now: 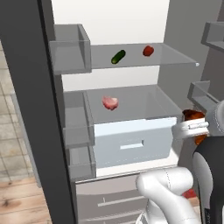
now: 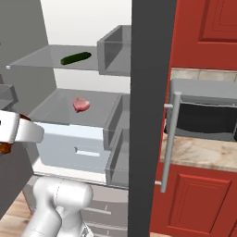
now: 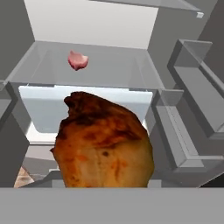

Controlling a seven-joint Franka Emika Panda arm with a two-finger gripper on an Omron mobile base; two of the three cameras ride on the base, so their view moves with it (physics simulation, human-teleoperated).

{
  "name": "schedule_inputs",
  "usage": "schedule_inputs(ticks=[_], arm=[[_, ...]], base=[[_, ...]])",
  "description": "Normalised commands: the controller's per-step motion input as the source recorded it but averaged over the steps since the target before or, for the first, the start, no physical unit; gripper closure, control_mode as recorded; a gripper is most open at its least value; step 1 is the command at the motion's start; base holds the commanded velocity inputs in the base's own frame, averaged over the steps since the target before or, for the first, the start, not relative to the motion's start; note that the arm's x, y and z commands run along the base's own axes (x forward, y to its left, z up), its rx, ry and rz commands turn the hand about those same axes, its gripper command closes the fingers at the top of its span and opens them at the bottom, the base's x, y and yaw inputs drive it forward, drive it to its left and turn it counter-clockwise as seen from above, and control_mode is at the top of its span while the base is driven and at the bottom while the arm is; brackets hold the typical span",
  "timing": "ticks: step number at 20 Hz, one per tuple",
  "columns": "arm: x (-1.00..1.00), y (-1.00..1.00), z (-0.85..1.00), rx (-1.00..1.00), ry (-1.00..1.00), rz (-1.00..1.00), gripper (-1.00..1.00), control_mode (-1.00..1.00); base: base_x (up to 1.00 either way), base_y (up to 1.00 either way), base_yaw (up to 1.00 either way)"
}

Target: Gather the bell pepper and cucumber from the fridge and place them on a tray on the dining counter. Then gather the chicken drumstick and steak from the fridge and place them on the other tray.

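Note:
A brown-orange chicken drumstick (image 3: 105,142) looms large right in front of the hand camera and hides the fingertips. It hangs in front of the open fridge (image 1: 131,17), clear of the shelves, with my gripper (image 1: 195,127) shut on it; brown meat (image 1: 193,115) shows around the white hand. On the top glass shelf (image 1: 175,59) lie the dark green cucumber (image 1: 118,57) and, to its right, the red bell pepper (image 1: 148,50). The pink steak (image 1: 110,103) lies on the lower shelf, above the pale drawer (image 1: 131,142). The steak (image 3: 78,60) is beyond the drumstick.
Grey door bins (image 1: 70,52) line the open left door, and more bins (image 1: 201,94) stand on the right door close to my hand. The dark door edge (image 2: 150,115) splits the right base view; past it are red cabinets (image 2: 199,194) and a beige top (image 2: 203,152).

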Motion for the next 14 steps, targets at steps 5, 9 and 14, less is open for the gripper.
schedule_inputs(ticks=[5,9,14], arm=[[0.0,0.0,0.0,0.0,0.0,0.0,1.0,1.0],[0.0,0.0,0.0,0.0,0.0,0.0,1.0,1.0],[0.0,0.0,0.0,0.0,0.0,0.0,1.0,1.0]], base=[[-0.64,0.14,-0.02],[-0.52,0.35,-0.15],[-0.46,0.41,-0.26]])
